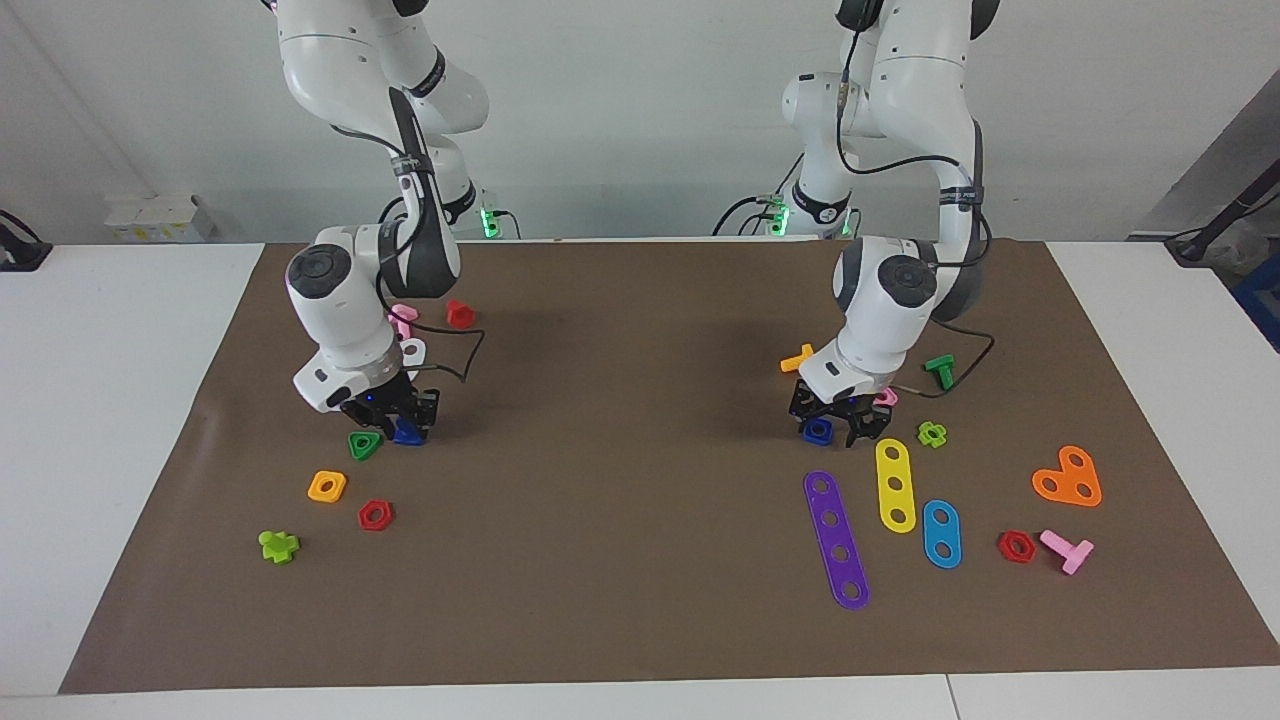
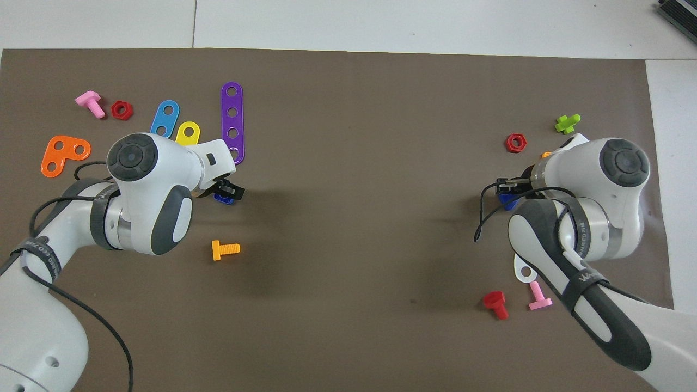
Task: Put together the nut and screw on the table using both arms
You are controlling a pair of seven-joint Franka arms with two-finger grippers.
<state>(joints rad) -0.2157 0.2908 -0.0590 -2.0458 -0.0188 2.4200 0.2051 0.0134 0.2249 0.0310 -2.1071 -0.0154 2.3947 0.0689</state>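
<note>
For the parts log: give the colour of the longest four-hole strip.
Purple; the strip shows best in the facing view.

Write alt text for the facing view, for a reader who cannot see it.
Two white robot arms reach down to a brown mat strewn with coloured toy parts. The left gripper is around the blue nut, near the purple strip, and the right gripper is at the blue screw, beside a green triangular nut.

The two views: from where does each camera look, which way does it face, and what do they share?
Facing view: high across the table, facing the robots; both arms show, cut off at the top, the left pincer at the nut, the right pincer at the screw.
Overhead view: above the robots' end, looking steeply down; forearms and wrists show.
Shared: both pincers, nut, screw and the purple strip.
</note>
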